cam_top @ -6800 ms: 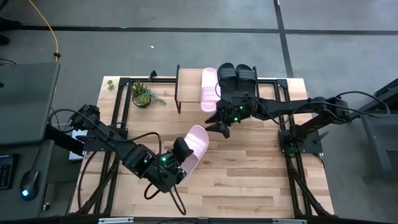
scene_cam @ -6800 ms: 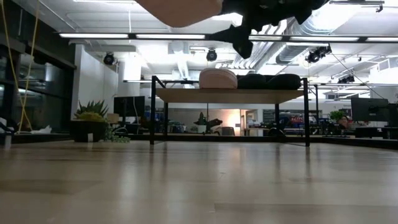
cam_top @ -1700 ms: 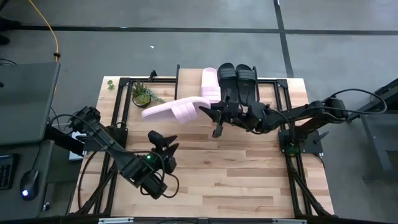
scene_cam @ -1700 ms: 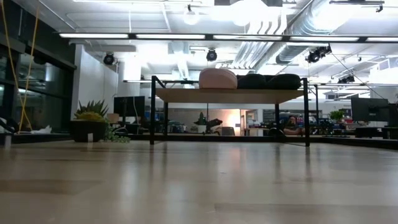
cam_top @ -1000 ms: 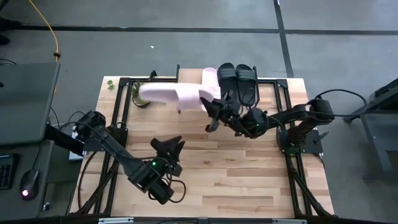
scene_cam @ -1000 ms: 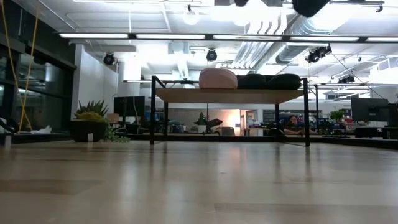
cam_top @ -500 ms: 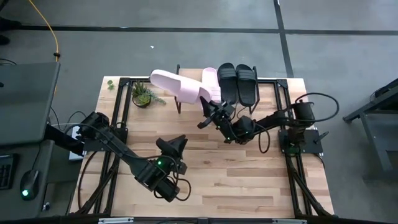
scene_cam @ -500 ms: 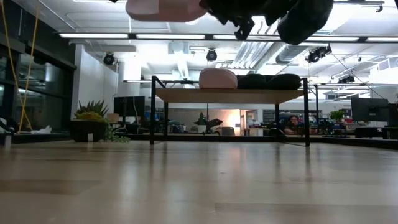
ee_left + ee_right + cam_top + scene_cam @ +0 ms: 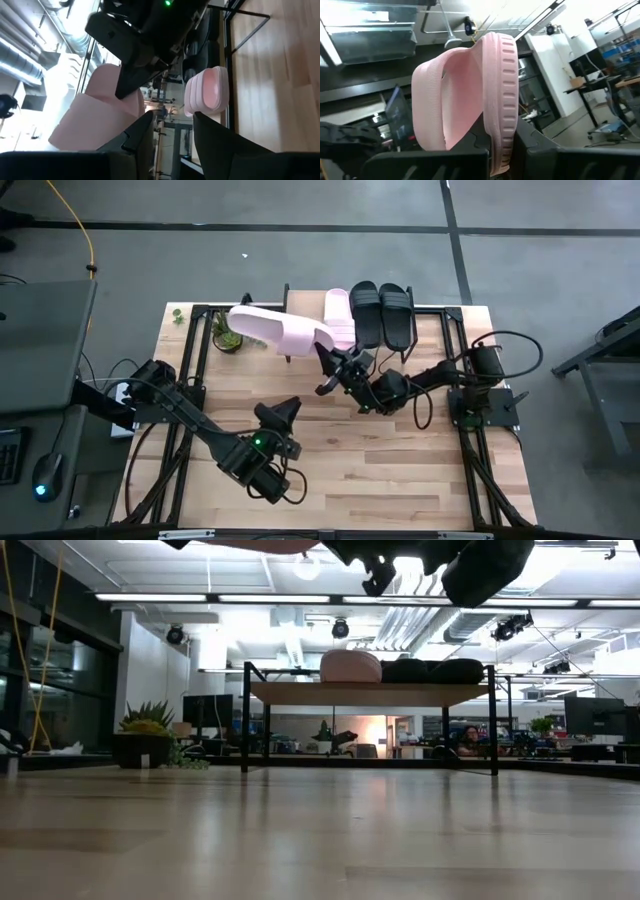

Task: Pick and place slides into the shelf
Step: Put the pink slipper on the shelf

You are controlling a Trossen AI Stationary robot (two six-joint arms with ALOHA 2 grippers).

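One pink slide (image 9: 272, 328) in right gripper (image 9: 327, 363)

The lifted slide (image 9: 272, 328) is pale pink. Two slides (image 9: 382, 313) are black. The shelf (image 9: 368, 692) top is light wood.

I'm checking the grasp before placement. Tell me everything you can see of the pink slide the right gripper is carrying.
The carried slide is pale pink and looks like foam, with a wide strap and a ribbed sole edge. The right gripper is shut on one end, holding it in the air. From above it overlaps the shelf's empty left part, lying slantwise. Nothing else visibly touches it.
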